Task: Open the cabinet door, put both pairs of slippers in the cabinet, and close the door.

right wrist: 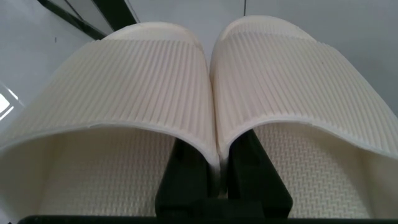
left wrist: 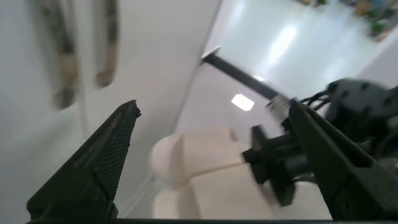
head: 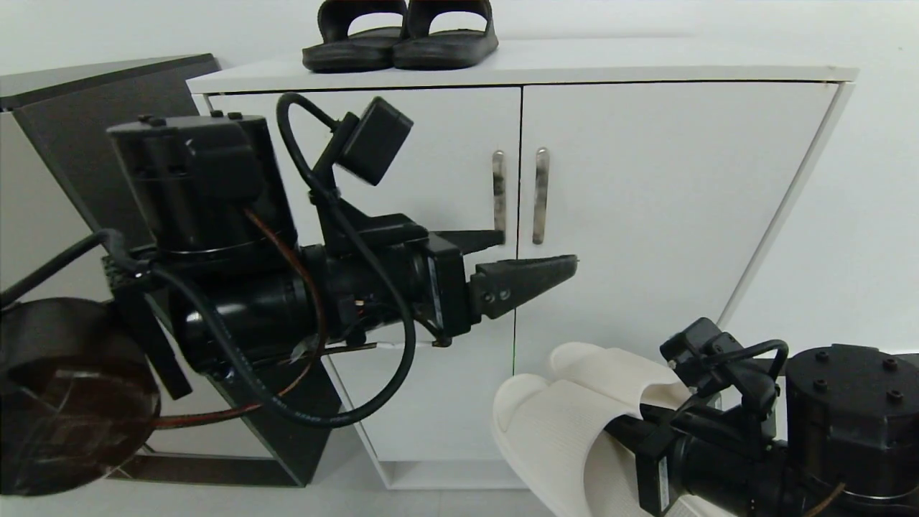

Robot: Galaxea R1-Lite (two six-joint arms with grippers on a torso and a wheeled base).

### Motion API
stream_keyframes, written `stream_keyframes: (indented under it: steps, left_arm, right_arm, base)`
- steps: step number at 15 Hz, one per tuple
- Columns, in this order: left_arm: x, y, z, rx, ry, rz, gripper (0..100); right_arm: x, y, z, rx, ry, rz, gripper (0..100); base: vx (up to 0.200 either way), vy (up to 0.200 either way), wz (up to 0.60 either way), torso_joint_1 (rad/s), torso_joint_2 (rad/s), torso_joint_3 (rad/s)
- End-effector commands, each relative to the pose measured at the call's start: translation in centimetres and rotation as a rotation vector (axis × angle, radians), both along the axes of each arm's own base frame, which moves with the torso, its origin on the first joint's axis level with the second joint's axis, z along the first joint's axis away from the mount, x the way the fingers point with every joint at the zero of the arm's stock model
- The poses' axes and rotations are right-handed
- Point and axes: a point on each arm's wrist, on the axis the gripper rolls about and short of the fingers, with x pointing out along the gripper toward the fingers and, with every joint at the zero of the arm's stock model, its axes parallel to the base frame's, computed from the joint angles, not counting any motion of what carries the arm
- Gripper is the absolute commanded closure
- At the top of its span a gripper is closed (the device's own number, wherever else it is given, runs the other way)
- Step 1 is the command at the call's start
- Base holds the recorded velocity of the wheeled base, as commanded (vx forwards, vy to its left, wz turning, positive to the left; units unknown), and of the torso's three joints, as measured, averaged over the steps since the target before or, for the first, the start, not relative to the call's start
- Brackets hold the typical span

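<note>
The white cabinet [head: 646, 187] has both doors closed, with two metal handles [head: 499, 192] at the centre seam. A black pair of slippers [head: 398, 39] rests on its top. My left gripper [head: 537, 250] is open in front of the doors, just below the handles, one fingertip close to the left handle. In the left wrist view its fingers [left wrist: 106, 168] spread wide with the handles [left wrist: 106, 43] beyond them. Lower right, my right gripper [head: 632, 431] is shut on a white pair of slippers [head: 567, 424], pinching the inner straps [right wrist: 214, 124] together.
A dark grey cabinet [head: 93, 122] stands against the white cabinet's left side. A white wall runs to the right of the white cabinet. Pale floor [head: 445, 502] lies below the doors.
</note>
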Motion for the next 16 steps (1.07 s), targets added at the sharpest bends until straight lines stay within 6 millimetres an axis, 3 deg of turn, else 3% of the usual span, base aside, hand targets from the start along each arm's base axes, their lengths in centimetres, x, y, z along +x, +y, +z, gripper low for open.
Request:
stream_keyframes:
  steps: [1,7,16]
  left_arm:
    - [1.8,-1.6,0.3,-0.029,0.041,-0.049,0]
    - [2.9,-2.8,1.4,-0.078,0.125,-0.163,0]
    - [3.8,-3.1,1.8,-0.082,0.07,0.003,0]
  right_arm:
    - [-0.1,-0.1,-0.1,-0.008,-0.001,0.0,100]
    - [-0.2,-0.2,0.1,-0.006,-0.009,0.002,100]
    - [-0.2,-0.2,-0.1,-0.031,-0.02,0.008,100]
  base:
    - [0.0,0.0,0.0,0.0,0.0,0.0]
    - [0.0,0.0,0.0,0.0,0.0,0.0]
    - [0.0,0.0,0.0,0.0,0.0,0.0]
